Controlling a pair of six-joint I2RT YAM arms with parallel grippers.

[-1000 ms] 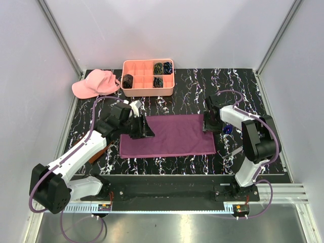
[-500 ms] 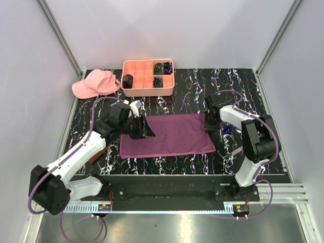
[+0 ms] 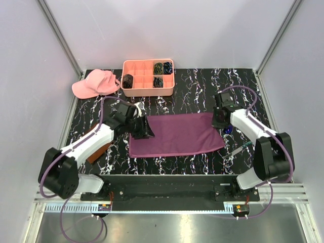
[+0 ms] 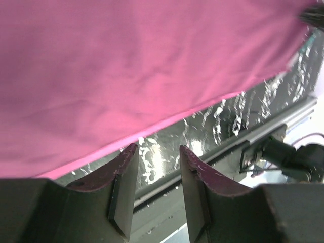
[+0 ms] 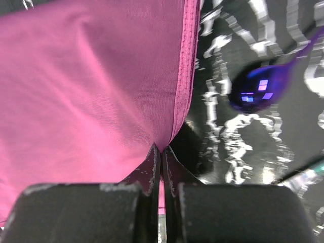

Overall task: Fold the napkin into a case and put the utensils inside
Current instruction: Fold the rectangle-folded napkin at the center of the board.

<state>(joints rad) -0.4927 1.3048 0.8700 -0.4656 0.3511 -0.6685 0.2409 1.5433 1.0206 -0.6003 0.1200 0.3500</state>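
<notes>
Since the earlier frame the right gripper (image 5: 162,152) has clamped fully closed on the right hem of the napkin (image 3: 174,134), which has slid right at mid-frame. The left gripper (image 4: 158,149) sits half open at its left end, gripping nothing. At top centre, the tray (image 3: 148,92) has dark coils (image 3: 127,80) in four compartments.

The magenta napkin (image 3: 174,134) lies spread on the bench (image 3: 202,86) with its right edge lifted in the right gripper, a bluish spoon (image 5: 255,88) just beside its right hem.

A pink cap (image 3: 96,82) lies beside a salmon tray (image 3: 148,92) holding dark coiled bundles (image 3: 158,81).
</notes>
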